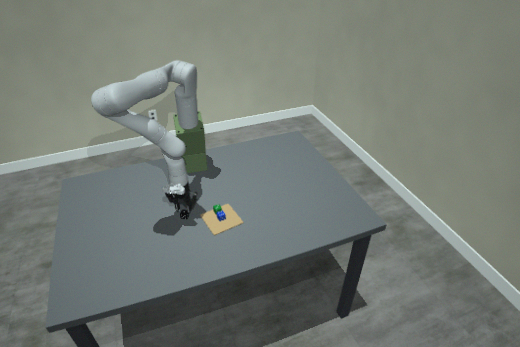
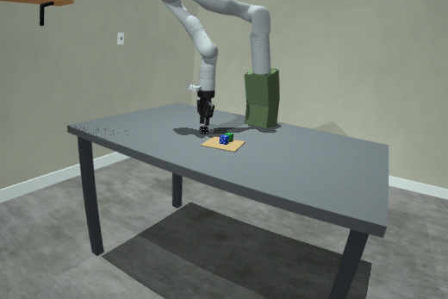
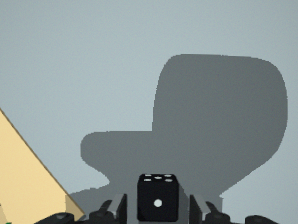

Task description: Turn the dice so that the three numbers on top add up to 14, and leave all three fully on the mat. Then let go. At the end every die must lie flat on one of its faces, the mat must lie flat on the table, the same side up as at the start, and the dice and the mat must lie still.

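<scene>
A black die (image 1: 184, 215) (image 2: 203, 130) (image 3: 158, 202) stands on the table left of the mat. In the wrist view its upper face shows one white pip, and a narrow side face shows several. My gripper (image 1: 185, 210) (image 2: 204, 124) points down just over it and is open, with a fingertip on each side and gaps between. A blue die (image 1: 221, 216) (image 2: 223, 140) and a green die (image 1: 217, 208) (image 2: 231, 136) sit close together on the tan mat (image 1: 216, 228) (image 2: 211, 144) (image 3: 25, 175). Their top numbers are too small to read. The mat lies flat.
The grey table (image 1: 125, 257) (image 2: 301, 170) carries the mat right of my gripper in the top view. The arm's green base block (image 1: 195, 149) (image 2: 261, 101) stands at the back edge. The arm's shadow falls around the black die.
</scene>
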Available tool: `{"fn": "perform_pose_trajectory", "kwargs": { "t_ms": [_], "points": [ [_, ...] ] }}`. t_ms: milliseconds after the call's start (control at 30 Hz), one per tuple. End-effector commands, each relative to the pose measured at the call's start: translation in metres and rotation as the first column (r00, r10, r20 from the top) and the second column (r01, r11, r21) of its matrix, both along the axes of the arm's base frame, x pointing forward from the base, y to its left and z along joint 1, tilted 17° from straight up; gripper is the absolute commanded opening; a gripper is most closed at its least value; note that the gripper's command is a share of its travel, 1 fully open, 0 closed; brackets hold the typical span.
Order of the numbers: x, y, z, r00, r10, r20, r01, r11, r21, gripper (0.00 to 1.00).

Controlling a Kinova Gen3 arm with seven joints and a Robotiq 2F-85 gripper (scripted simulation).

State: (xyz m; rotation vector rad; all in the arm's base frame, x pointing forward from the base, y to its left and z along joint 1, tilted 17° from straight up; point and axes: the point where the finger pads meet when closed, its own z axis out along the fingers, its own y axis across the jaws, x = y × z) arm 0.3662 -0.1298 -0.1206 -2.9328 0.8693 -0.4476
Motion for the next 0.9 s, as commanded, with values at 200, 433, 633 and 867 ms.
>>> {"fn": "perform_pose_trajectory", "kwargs": {
  "t_ms": [200,433,633,867],
  "points": [
    [0.0002,-0.0002,0.0005,1.000,0.000,0.001,0.000,1.000,-0.001,0.46],
    [0.0002,-0.0002,0.0005,1.000,0.000,0.001,0.000,1.000,-0.001,0.46],
    [0.0004,-0.0002,-0.0002,1.000,0.000,0.001,0.000,1.000,-0.001,0.46],
    [0.0029,-0.0005,-0.0084,1.000,0.000,0.001,0.000,1.000,-0.001,0.46]
  ]
}}
